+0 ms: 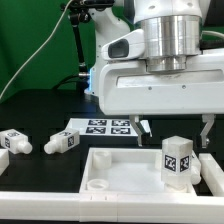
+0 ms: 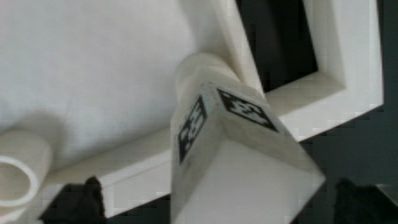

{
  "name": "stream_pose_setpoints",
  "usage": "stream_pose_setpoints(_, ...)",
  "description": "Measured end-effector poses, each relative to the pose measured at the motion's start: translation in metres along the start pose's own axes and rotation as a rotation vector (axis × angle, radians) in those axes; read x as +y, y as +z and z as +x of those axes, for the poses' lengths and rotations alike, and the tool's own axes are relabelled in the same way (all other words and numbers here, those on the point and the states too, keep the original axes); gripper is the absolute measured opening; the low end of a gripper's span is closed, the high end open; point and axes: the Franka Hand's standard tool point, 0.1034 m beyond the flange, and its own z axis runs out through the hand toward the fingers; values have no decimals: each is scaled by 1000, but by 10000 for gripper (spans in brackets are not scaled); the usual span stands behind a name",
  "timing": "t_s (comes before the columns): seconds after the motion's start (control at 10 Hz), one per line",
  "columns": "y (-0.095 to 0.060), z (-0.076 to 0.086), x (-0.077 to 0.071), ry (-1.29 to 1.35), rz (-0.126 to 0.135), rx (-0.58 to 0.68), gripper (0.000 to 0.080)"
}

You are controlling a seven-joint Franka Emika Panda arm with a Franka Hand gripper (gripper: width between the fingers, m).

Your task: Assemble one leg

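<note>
One leg [image 1: 178, 158], a white block with a black-and-white tag, stands upright in the right near corner of the large white panel [image 1: 125, 172]. My gripper [image 1: 176, 136] hangs just above it. The jaws are open and wide apart, one finger on each side of the leg's top, touching nothing. In the wrist view the leg [image 2: 240, 135] fills the middle. It reaches down onto the panel [image 2: 107, 70], and the dark fingertips [image 2: 80, 197] show at both lower corners, clear of the leg. Two more legs [image 1: 15, 141] [image 1: 62, 142] lie on the black table at the exterior view's left.
The marker board [image 1: 108, 126] lies flat behind the panel, under the gripper body. A white bar [image 1: 60, 205] runs along the front of the exterior view. A round boss [image 2: 15, 175] sits at a panel corner in the wrist view. A green screen and cables are at the back.
</note>
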Motion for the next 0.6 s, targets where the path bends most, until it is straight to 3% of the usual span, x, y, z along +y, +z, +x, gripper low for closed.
stream_pose_setpoints(0.3, 0, 0, 0, -227, -6, 1, 649)
stream_pose_setpoints(0.6, 1, -2, -5, -538, -41, 3, 649)
